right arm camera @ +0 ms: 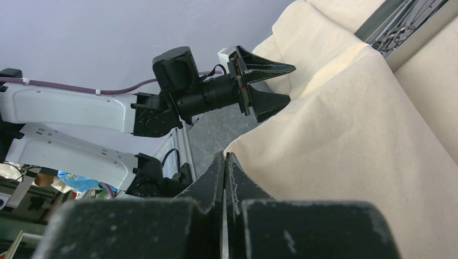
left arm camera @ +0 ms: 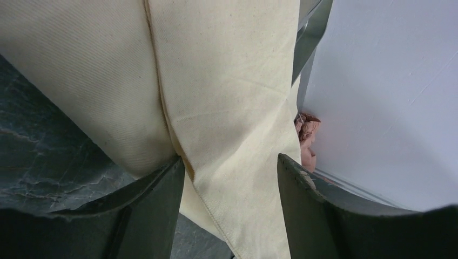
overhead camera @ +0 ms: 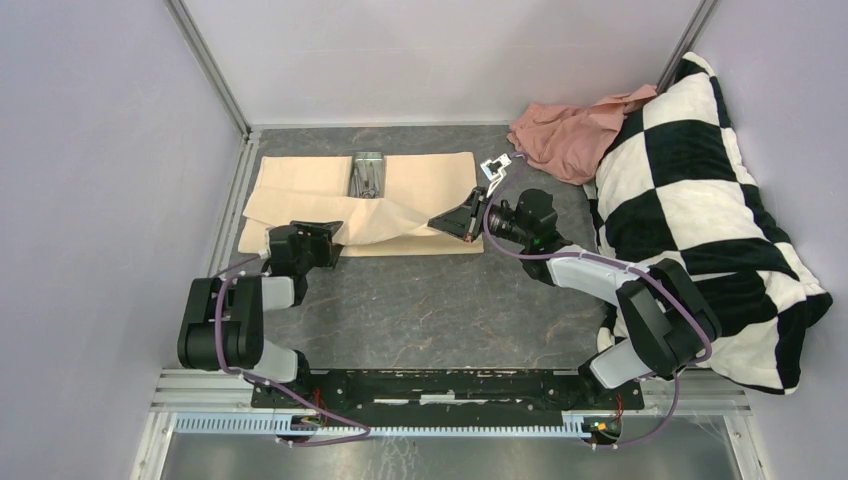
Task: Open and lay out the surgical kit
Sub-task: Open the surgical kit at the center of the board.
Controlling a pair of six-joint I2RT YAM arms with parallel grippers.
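- cloth wrap (overhead camera: pixel 300 190): plain pale beige
- steel tray (overhead camera: pixel 368 158): silver
- pillow (overhead camera: pixel 690 170): black-and-white checks
- crumpled cloth (overhead camera: pixel 565 135): dusty pink
- table (overhead camera: pixel 440 300): dark grey, marbled with pale veins
- arm cables (overhead camera: pixel 560 256): purple

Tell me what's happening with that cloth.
Left hand open, straddling a fold of the cloth wrap. Right hand shut on its corner. Tray showing; cloth over its near part.

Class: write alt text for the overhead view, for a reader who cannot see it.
Two robot arms work a beige cloth wrap: the right fingers pinch its near edge, the left fingers stand open over it. A steel tray of instruments lies partly covered; a checked pillow sits right.
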